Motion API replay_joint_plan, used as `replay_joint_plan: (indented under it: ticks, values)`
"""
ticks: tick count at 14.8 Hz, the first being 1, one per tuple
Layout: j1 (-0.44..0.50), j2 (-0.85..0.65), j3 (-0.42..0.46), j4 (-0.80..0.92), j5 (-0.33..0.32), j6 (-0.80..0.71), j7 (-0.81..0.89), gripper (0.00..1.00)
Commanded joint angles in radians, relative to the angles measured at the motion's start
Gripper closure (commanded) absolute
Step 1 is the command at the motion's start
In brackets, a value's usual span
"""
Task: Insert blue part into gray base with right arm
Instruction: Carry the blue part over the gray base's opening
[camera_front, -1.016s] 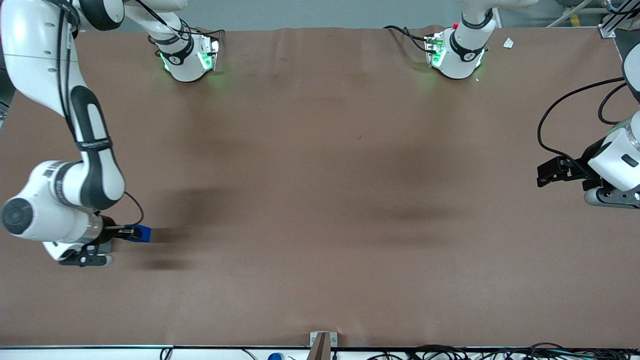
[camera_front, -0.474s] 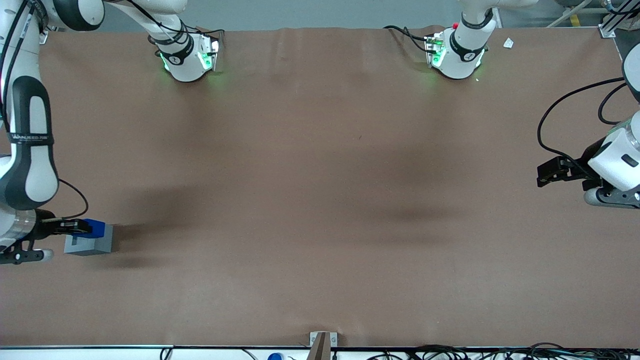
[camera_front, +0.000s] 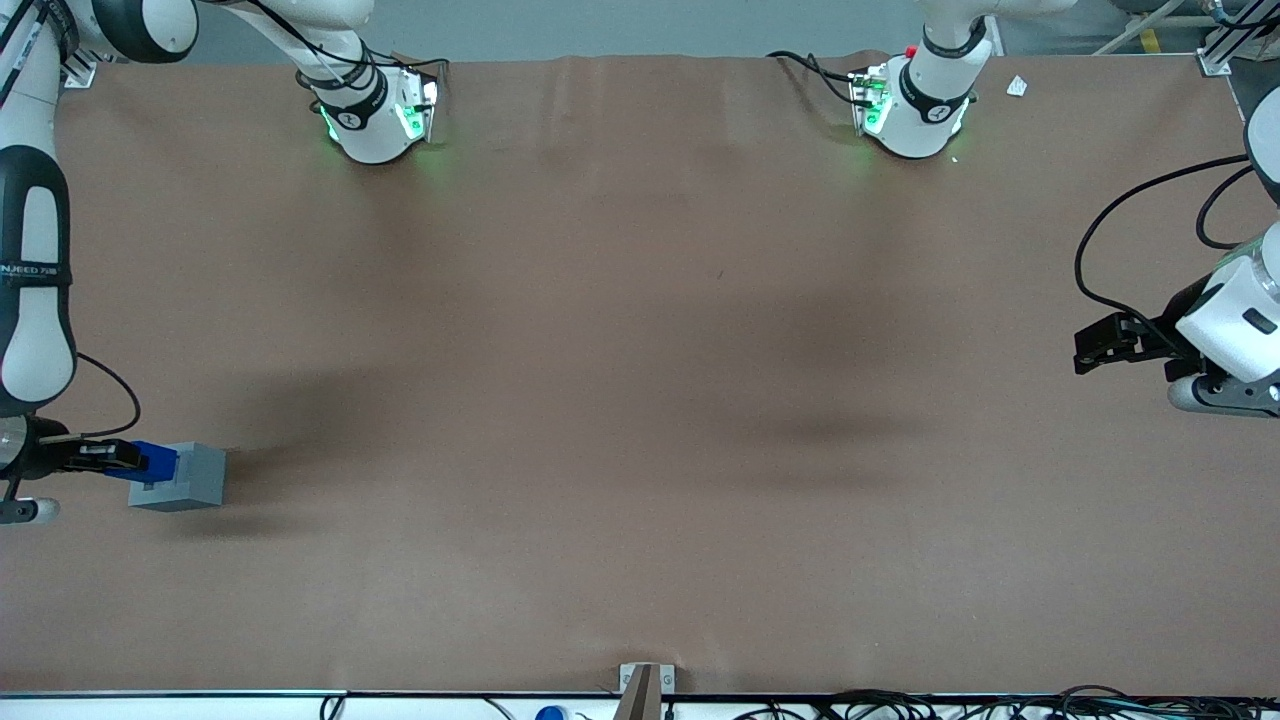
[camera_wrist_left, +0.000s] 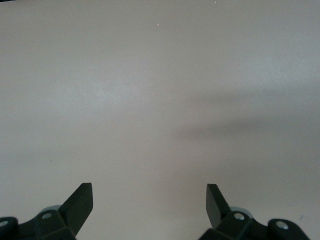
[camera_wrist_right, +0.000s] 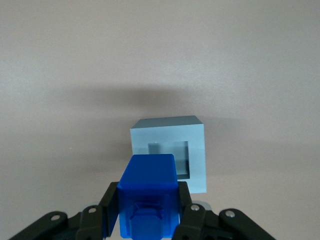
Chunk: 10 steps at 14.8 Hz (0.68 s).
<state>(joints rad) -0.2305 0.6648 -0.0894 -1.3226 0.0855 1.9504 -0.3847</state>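
The right arm (camera_front: 35, 300) reaches down at its own end of the bench, wrist bent so its hand (camera_front: 125, 458) points down, fingers (camera_wrist_right: 111, 212) clamped on the blue part (camera_wrist_right: 148, 192), held aloft.

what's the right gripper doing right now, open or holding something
Right gripper: shut on the blue part, holding it just above the gray base at the working arm's end of the table; not yet inserted.

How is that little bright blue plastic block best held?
By two flat opposite sides, coming from above, as the slim black two-finger gripper holds the small bright blue plastic block now. That leaves its lower end free for the light gray square base's recess, just under it.
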Motion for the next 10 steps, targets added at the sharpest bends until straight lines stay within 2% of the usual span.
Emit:
replay_joint_plan:
  ticks: [1, 10]
  values:
    - [-0.024, 0.033, 0.014, 0.040, 0.005, 0.001, -0.011, 1.00]
    - [-0.026, 0.075, 0.017, 0.040, 0.007, 0.064, -0.011, 1.00]
